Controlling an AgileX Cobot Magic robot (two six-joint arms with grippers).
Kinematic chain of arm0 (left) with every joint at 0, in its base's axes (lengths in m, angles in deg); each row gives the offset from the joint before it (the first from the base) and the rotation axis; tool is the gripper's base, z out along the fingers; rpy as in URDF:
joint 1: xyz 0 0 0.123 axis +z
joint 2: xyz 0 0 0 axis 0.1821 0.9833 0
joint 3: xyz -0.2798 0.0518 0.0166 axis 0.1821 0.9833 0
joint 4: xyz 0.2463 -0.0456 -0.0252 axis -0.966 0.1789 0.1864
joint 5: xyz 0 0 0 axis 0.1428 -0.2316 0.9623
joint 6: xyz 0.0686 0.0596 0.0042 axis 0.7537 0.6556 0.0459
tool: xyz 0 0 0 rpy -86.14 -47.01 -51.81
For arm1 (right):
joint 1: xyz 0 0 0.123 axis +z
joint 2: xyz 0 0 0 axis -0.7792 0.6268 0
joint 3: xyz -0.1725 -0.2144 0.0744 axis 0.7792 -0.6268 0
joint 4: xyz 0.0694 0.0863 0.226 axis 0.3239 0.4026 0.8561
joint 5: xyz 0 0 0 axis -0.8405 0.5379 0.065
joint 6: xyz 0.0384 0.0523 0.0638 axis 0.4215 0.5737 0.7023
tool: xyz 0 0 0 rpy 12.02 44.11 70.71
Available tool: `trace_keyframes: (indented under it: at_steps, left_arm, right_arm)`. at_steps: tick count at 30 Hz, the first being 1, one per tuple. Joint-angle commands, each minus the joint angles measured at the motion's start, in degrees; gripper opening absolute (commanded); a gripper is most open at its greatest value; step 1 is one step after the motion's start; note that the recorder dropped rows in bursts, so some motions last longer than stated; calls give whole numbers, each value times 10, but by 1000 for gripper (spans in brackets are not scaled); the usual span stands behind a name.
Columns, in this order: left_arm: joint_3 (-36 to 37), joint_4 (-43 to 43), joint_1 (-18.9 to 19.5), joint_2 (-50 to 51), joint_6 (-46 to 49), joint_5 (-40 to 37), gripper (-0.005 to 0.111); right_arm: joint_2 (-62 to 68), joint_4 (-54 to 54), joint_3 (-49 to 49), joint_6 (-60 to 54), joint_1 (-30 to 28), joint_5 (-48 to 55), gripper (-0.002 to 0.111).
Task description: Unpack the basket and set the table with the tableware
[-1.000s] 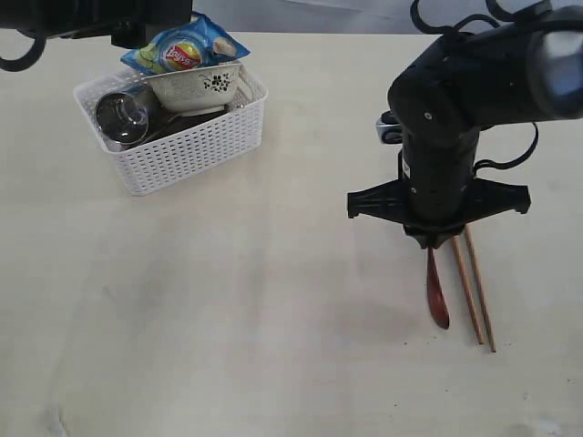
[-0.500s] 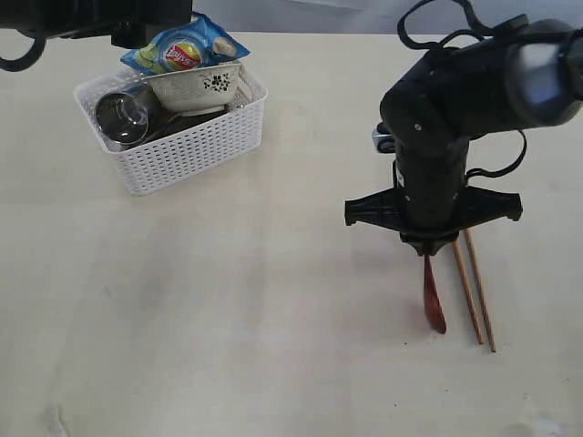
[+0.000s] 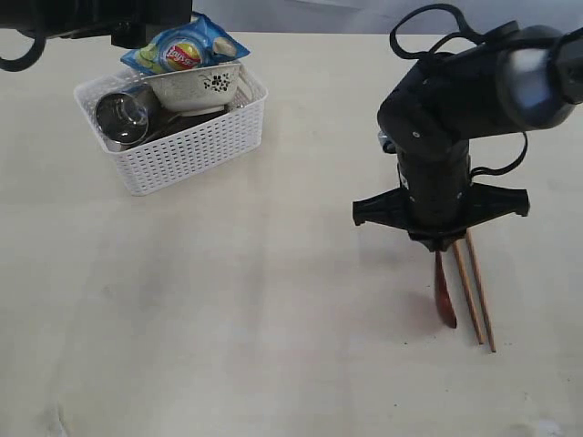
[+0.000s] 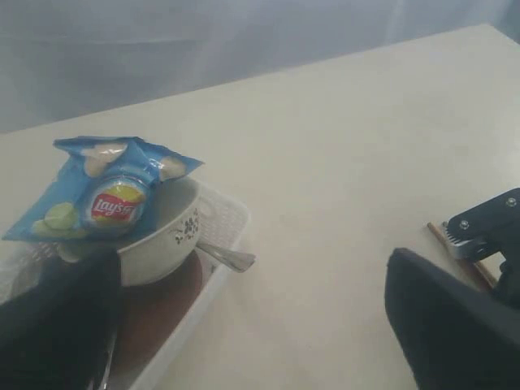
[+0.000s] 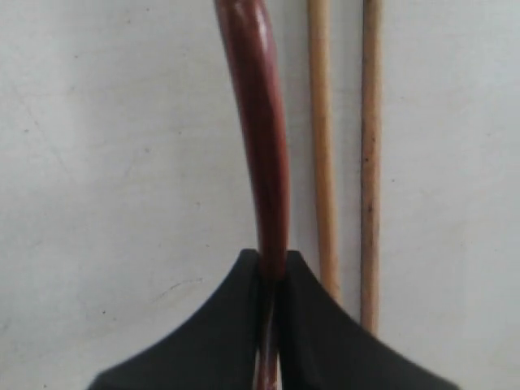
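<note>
My right gripper (image 3: 441, 244) (image 5: 272, 264) is shut on the handle of the dark red spoon (image 3: 444, 296) (image 5: 260, 122). The spoon's bowl end sits low over the table (image 3: 273, 319), right beside the two wooden chopsticks (image 3: 475, 291) (image 5: 321, 122), which lie flat. The white basket (image 3: 182, 146) at the far left holds the floral bowl (image 3: 196, 86) (image 4: 162, 240), a steel cup (image 3: 123, 116), a silver handle (image 4: 231, 258) and a reddish-brown plate (image 4: 158, 313). My left gripper (image 4: 252, 341) hangs open and empty above the basket's near edge.
A blue chip bag (image 3: 182, 47) (image 4: 106, 187) rests in the bowl. The left arm (image 3: 91, 18) shows dark at the top left corner. Bare tabletop spans the space between basket and chopsticks.
My right gripper has shifted slightly right with the spoon, bringing it closer to the chopsticks. The left arm and the basket have not moved.
</note>
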Motion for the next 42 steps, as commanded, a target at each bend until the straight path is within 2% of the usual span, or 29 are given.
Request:
trace_keyframes:
  at_steps: [1, 22, 24, 28, 30, 35, 39, 42]
  left_arm:
    - [-1, -4, -3, 0, 0, -1, 81]
    - [-1, -4, -3, 0, 0, -1, 81]
    - [-1, -4, -3, 0, 0, -1, 81]
    - [-1, -4, -3, 0, 0, -1, 81]
    - [-1, -4, -3, -1, 0, -1, 81]
    - [-1, -4, -3, -1, 0, -1, 81]
    - [-1, -7, -3, -1, 0, -2, 81]
    - [-1, -25, -3, -1, 0, -16, 81]
  right_arm:
    - [-1, -10, -1, 15, 0, -9, 0]
    - [-1, 23, -1, 6, 0, 17, 0]
    - [-1, 28, -1, 6, -2, 17, 3]
    - [-1, 28, -1, 4, -2, 19, 28]
    - [-1, 25, -1, 1, -2, 17, 35]
    - [-1, 14, 0, -18, -2, 17, 35]
    - [-15, 18, 65, -147, -2, 88, 35]
    - [-39, 29, 102, -228, -16, 91, 35]
